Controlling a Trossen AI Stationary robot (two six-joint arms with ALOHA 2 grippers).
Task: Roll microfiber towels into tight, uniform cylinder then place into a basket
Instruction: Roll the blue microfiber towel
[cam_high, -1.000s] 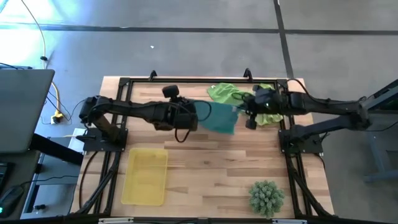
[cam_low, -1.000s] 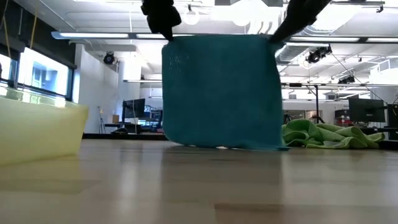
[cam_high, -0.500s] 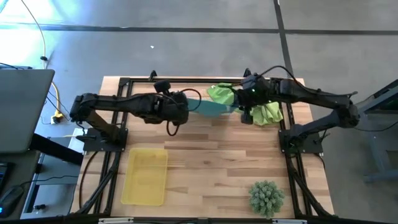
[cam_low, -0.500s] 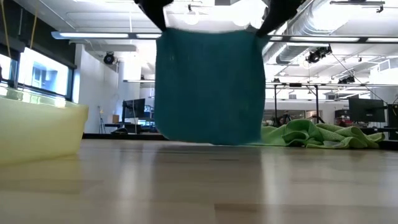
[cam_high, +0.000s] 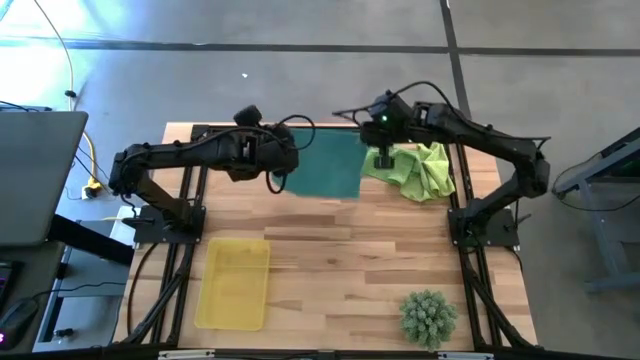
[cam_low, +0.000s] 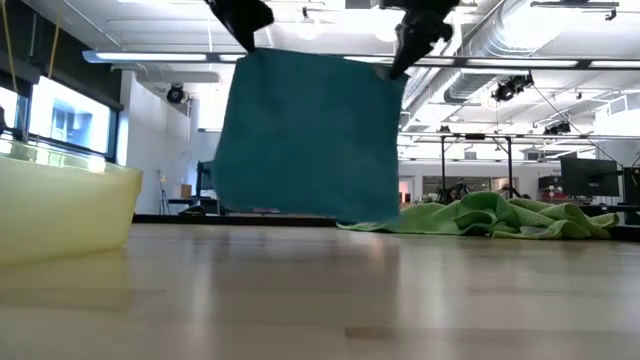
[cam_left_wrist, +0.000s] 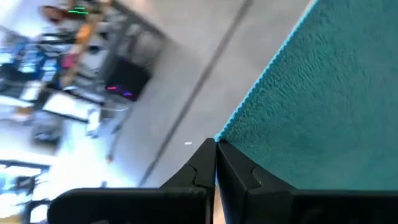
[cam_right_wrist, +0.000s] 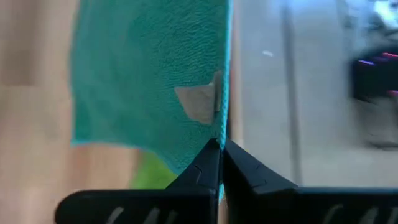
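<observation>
The left gripper and right gripper each pinch a top corner of the teal towel, holding it spread above the table's far side, beside crumpled green towels; the yellow basket sits well apart.

- Grey concrete floor around the light wooden plank tabletop; dark seam lines cross the floor.
- Yellow cable on the floor beside the tabletop.
- Low view: open hall, white ceiling with long strip lights.
- Bright windows along one wall.
- Dark monitors on distant desks.
</observation>
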